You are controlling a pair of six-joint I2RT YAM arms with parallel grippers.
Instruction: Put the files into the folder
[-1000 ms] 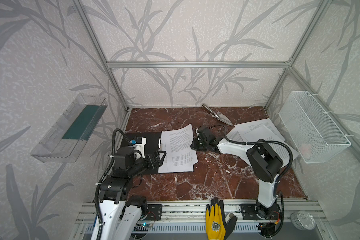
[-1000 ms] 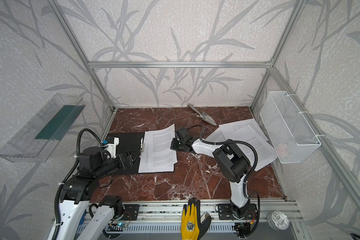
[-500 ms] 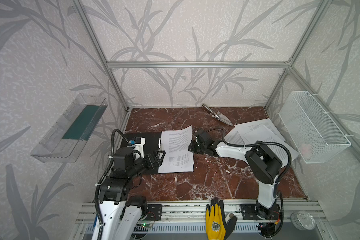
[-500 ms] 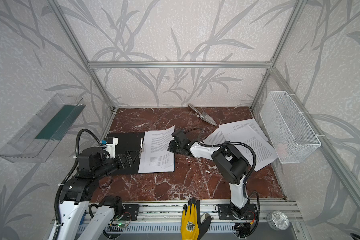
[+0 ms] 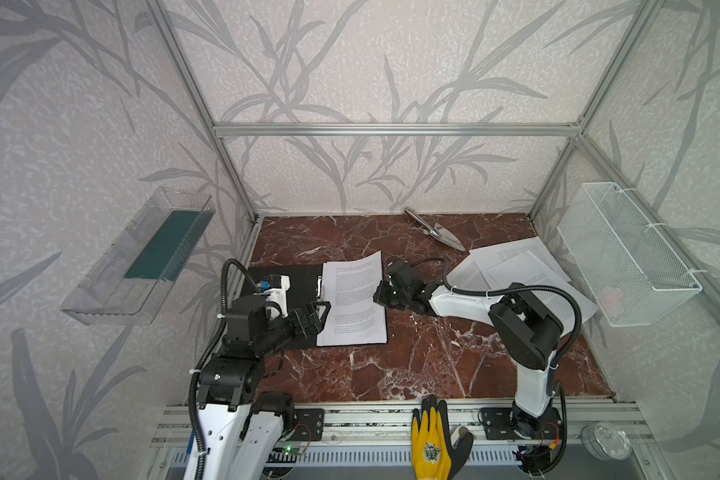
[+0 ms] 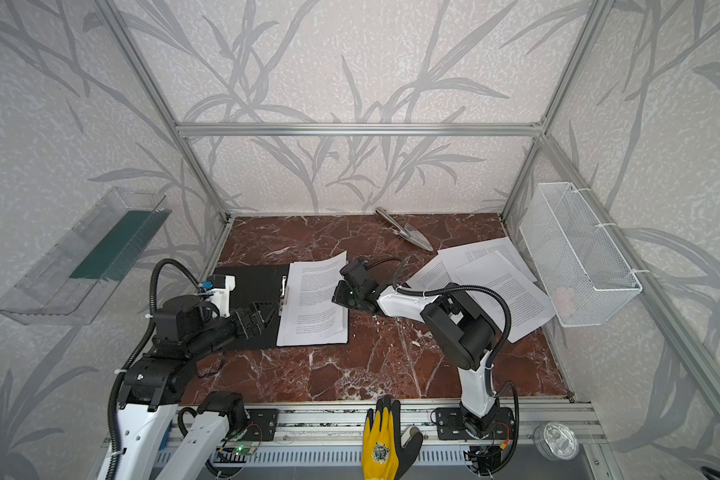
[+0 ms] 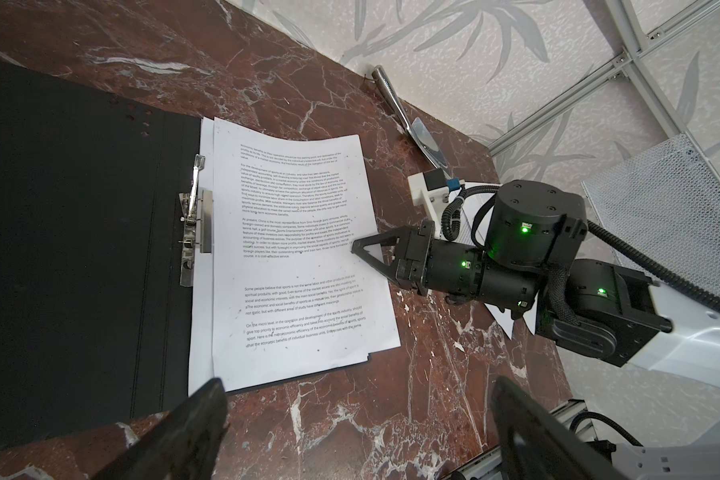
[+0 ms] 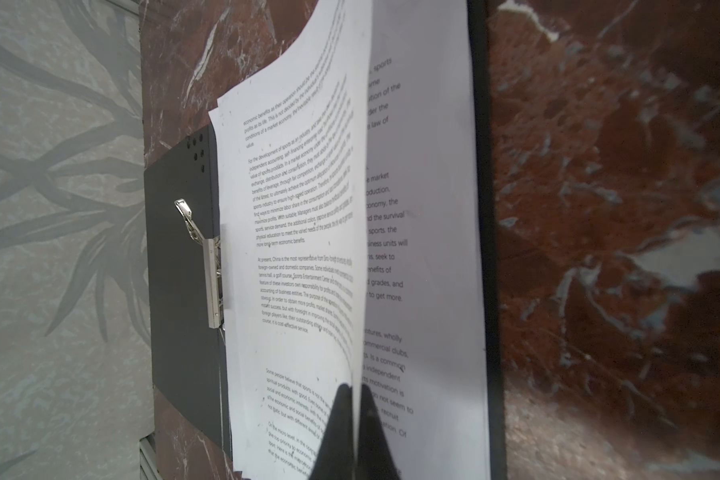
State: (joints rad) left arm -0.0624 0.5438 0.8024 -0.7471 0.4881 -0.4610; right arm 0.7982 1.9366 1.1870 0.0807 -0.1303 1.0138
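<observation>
The black folder [image 5: 296, 286] [image 6: 256, 286] lies open on the left of the marble table, its metal clip [image 7: 192, 216] [image 8: 211, 270] raised. A printed sheet of the files [image 5: 354, 299] [image 6: 314, 299] [image 7: 296, 249] rests on the folder's right half, over another sheet. My right gripper [image 5: 378, 292] [image 6: 338, 297] [image 7: 355, 247] [image 8: 355, 388] is shut on this top sheet's right edge and holds that edge a little off the page below. More files [image 5: 516, 266] [image 6: 495, 274] lie fanned at the right. My left gripper [image 5: 323, 313] [image 7: 358, 386] hangs open over the folder's near edge, holding nothing.
A metal trowel [image 5: 437, 232] lies at the back of the table. A white mesh basket [image 5: 624, 257] hangs on the right wall. On the left wall is a clear tray with a dark green panel [image 5: 159, 249]. A yellow glove [image 5: 433, 449] rests on the front rail.
My right gripper has moved left with the sheet, sliding it further over the folder toward the clip. The left arm has stayed where it was.
</observation>
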